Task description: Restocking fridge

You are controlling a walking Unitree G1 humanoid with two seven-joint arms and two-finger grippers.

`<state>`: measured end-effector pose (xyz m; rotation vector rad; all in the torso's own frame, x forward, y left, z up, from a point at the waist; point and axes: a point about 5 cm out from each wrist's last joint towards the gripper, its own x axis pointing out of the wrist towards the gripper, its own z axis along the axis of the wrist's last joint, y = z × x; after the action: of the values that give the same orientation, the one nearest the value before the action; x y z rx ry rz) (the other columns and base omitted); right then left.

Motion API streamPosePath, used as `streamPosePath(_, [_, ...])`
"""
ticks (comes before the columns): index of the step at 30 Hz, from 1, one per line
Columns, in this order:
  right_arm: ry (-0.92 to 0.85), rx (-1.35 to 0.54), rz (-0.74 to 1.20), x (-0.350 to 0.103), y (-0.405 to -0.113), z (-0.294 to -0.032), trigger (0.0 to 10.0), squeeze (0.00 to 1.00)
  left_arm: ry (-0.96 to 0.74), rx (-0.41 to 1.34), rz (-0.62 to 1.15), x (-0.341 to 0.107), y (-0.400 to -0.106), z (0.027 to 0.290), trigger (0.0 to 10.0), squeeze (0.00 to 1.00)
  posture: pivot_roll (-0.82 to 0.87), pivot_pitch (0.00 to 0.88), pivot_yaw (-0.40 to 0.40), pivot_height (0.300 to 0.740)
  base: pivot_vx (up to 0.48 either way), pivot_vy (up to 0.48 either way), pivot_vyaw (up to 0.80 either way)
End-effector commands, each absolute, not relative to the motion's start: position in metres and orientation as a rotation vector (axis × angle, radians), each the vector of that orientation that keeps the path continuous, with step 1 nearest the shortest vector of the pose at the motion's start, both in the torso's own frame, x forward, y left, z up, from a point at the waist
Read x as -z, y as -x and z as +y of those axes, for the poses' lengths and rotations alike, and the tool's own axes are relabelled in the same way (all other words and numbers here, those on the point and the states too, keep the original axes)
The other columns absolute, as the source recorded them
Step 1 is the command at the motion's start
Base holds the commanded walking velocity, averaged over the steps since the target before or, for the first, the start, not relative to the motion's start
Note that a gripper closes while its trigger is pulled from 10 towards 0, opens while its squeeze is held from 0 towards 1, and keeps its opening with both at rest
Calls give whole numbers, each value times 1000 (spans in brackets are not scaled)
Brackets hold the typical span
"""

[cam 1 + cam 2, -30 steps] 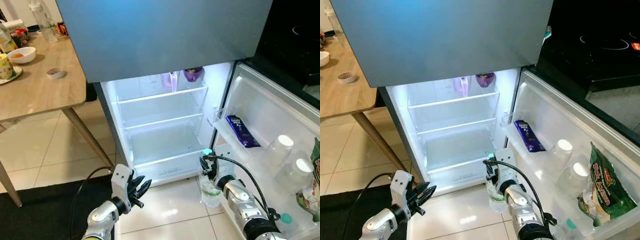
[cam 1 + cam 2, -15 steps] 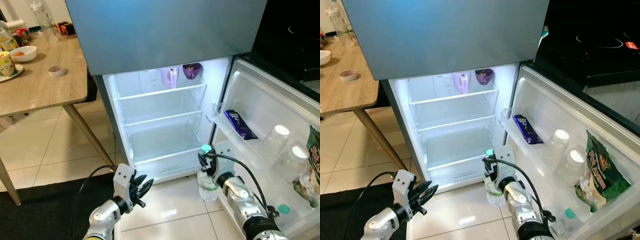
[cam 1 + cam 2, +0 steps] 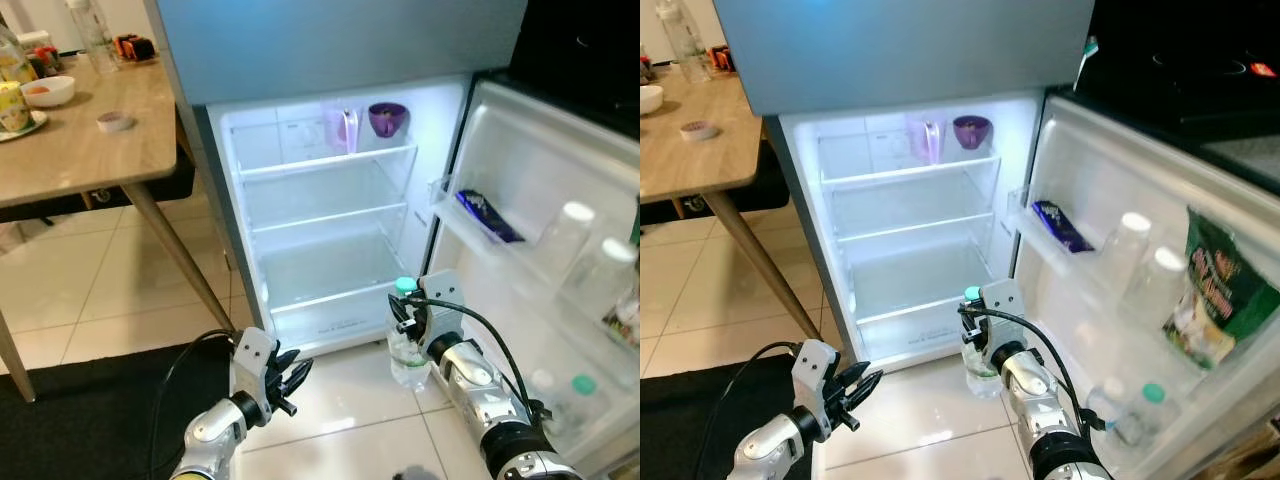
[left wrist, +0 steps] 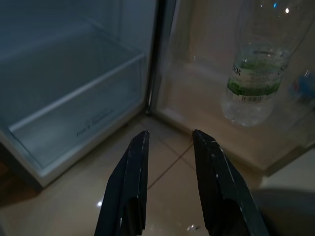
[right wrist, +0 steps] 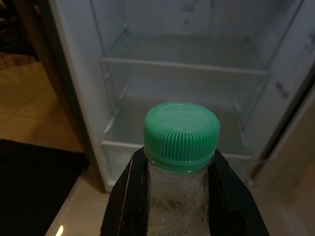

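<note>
My right gripper (image 3: 408, 322) is shut on the neck of a clear water bottle (image 3: 407, 352) with a green cap (image 5: 181, 129). I hold it upright just above the tiled floor, in front of the open fridge (image 3: 330, 240), near the hinge side of its door. The fridge's lower shelves (image 5: 187, 66) are bare. My left gripper (image 4: 170, 135) hangs low over the floor at the fridge's left front corner, open, with nothing between its fingers. In the left wrist view the bottle (image 4: 253, 83) is some way beyond those fingers.
A purple bowl (image 3: 387, 118) and a clear jug (image 3: 345, 128) stand on the top shelf. The door (image 3: 540, 200) holds a blue packet (image 3: 487, 217), white-capped jars (image 3: 570, 235), a green bag (image 3: 1220, 290) and a green-capped bottle (image 3: 580, 385). At the left are a wooden table (image 3: 80, 150) and a black mat (image 3: 90, 410).
The whole view has shifted, so the camera has moved. My right gripper keeps the bottle, a little higher and nearer the fridge opening. The left gripper stays low and open.
</note>
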<state>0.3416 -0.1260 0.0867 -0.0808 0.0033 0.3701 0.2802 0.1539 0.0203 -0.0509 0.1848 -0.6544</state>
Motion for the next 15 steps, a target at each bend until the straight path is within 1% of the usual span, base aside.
streamPosePath(1, [71, -380, -52, -96, -343, -123, 10000, 0, 50, 664, 191, -18, -278, 150, 10000, 0, -77, 76, 46, 595, 0, 0, 0])
streamPosePath(10, [87, -388, -90, -109, -348, -122, 10000, 0, 45, 675, 172, -21, -281, 147, 10000, 0, -78, 75, 46, 595, 0, 0, 0])
streamPosePath(15, [88, -400, -92, -115, -351, -120, 10000, 0, 45, 673, 144, -27, -285, 147, 10000, 0, -77, 84, 44, 566, 0, 0, 0])
